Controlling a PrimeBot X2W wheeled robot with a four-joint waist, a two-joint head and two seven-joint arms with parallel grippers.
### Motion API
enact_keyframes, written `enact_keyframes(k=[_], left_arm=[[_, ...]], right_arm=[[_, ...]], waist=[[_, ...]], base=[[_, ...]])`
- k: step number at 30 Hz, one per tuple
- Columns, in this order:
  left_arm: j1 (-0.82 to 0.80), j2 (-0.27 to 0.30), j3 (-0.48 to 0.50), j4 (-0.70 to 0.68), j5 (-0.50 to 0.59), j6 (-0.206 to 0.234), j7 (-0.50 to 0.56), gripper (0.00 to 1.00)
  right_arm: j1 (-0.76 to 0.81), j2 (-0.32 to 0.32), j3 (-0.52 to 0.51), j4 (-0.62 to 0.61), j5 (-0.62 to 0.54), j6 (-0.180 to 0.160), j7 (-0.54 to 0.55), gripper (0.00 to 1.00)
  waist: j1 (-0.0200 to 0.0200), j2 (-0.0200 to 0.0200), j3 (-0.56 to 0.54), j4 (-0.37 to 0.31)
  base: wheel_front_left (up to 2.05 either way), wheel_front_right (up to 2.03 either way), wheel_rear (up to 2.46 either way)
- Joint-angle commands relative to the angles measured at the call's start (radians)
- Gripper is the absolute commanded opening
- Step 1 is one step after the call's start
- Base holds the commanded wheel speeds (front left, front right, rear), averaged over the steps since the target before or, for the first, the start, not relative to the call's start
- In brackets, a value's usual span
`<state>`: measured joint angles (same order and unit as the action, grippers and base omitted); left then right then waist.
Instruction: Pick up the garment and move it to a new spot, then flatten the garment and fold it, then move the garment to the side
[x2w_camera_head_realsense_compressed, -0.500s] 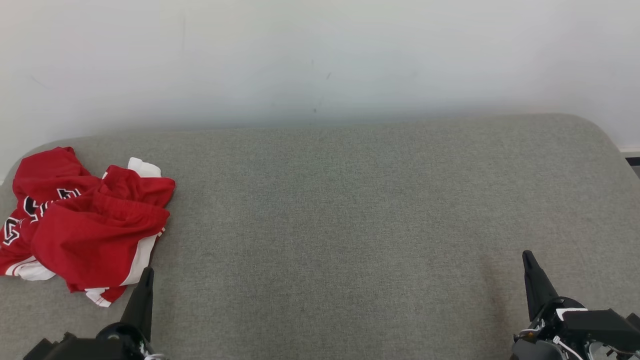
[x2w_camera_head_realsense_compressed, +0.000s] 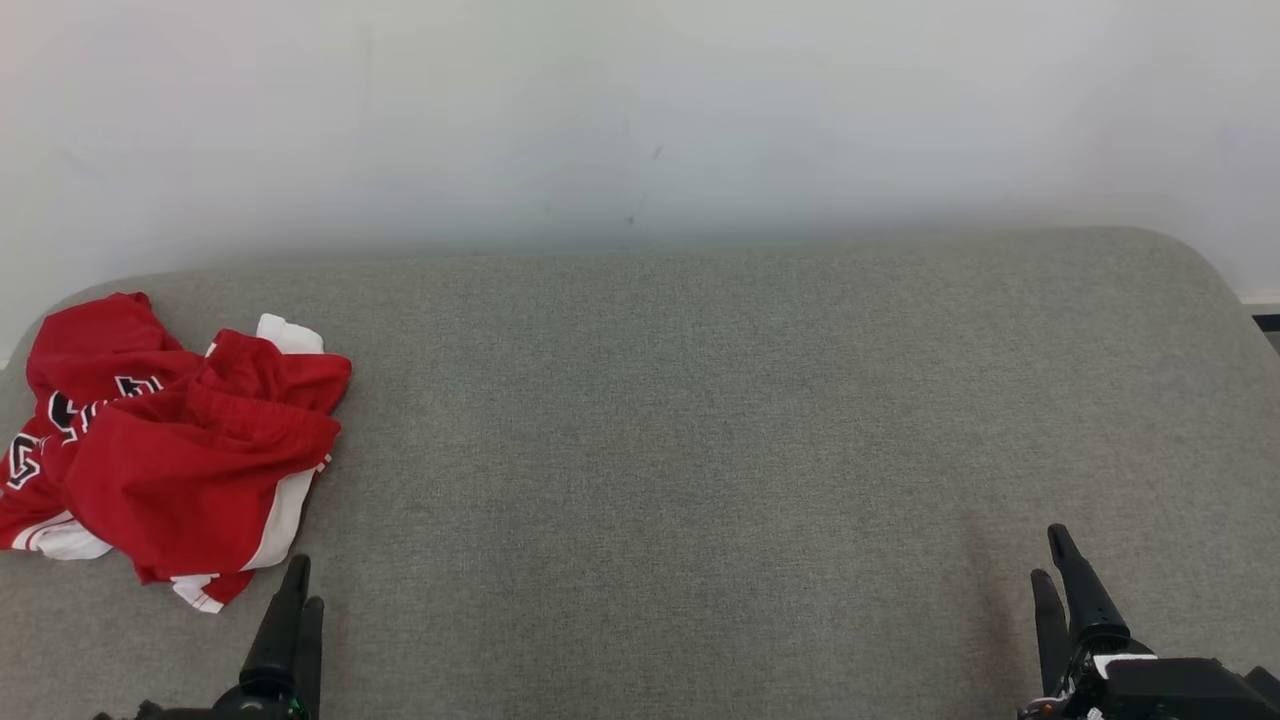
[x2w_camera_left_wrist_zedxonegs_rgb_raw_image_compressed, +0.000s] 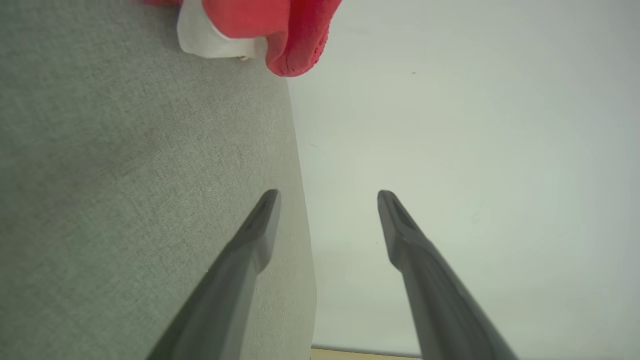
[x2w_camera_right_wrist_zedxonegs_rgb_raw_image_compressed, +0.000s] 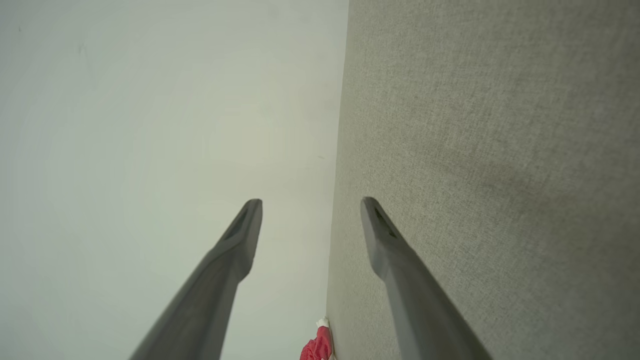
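A crumpled red garment (x2w_camera_head_realsense_compressed: 170, 450) with white panels and black lettering lies at the far left of the grey fabric surface (x2w_camera_head_realsense_compressed: 700, 420). My left gripper (x2w_camera_head_realsense_compressed: 303, 582) is at the lower left, just below the garment's near edge and apart from it, open with nothing between its fingers. The left wrist view has the garment (x2w_camera_left_wrist_zedxonegs_rgb_raw_image_compressed: 260, 30) at its top edge, close by, to the left of the open left gripper (x2w_camera_left_wrist_zedxonegs_rgb_raw_image_compressed: 327, 195). My right gripper (x2w_camera_head_realsense_compressed: 1050, 550) is at the lower right, open and empty. A small bit of the garment (x2w_camera_right_wrist_zedxonegs_rgb_raw_image_compressed: 317, 347) appears at the bottom of the right wrist view, between the open fingers (x2w_camera_right_wrist_zedxonegs_rgb_raw_image_compressed: 245, 225).
A plain pale wall (x2w_camera_head_realsense_compressed: 640, 110) rises behind the grey surface, which has rounded back corners. A strip of dark floor edge (x2w_camera_head_realsense_compressed: 1265, 322) appears past the right corner.
Both grippers have drawn back toward the bottom of the head view and opened, so both fingers of each now show. The garment has not moved.
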<state>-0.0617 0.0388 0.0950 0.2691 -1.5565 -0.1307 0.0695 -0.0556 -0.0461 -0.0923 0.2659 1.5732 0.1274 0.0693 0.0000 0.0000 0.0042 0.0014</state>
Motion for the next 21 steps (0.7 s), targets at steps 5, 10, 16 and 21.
enact_keyframes(k=[5, 10, 16, 21], left_arm=[[-0.018, 0.005, 0.001, -0.039, 0.099, 0.001, -0.03, 1.0], [-0.019, 0.006, -0.003, -0.066, 0.222, 0.011, -0.056, 1.0], [-0.017, 0.006, -0.006, -0.095, 0.348, 0.025, -0.081, 1.0], [-0.013, 0.007, -0.013, -0.113, 0.434, 0.037, -0.096, 1.0]], right_arm=[[-0.002, -0.005, 0.012, -0.04, -0.091, 0.002, -0.029, 1.0], [0.005, -0.006, 0.02, -0.064, -0.202, 0.002, -0.056, 1.0], [0.012, -0.007, 0.034, -0.085, -0.314, 0.002, -0.08, 1.0], [0.017, -0.01, 0.045, -0.097, -0.391, 0.002, -0.096, 1.0]], waist=[[0.0, 0.0, 0.0, 0.001], [0.0, 0.0, -0.001, 0.001], [0.0, 0.0, -0.003, 0.002], [0.0, 0.0, -0.005, 0.003]], base=[[0.0, 0.0, 0.0], [0.0, 0.0, 0.0], [0.0, 0.0, 0.0], [0.0, 0.0, 0.0]])
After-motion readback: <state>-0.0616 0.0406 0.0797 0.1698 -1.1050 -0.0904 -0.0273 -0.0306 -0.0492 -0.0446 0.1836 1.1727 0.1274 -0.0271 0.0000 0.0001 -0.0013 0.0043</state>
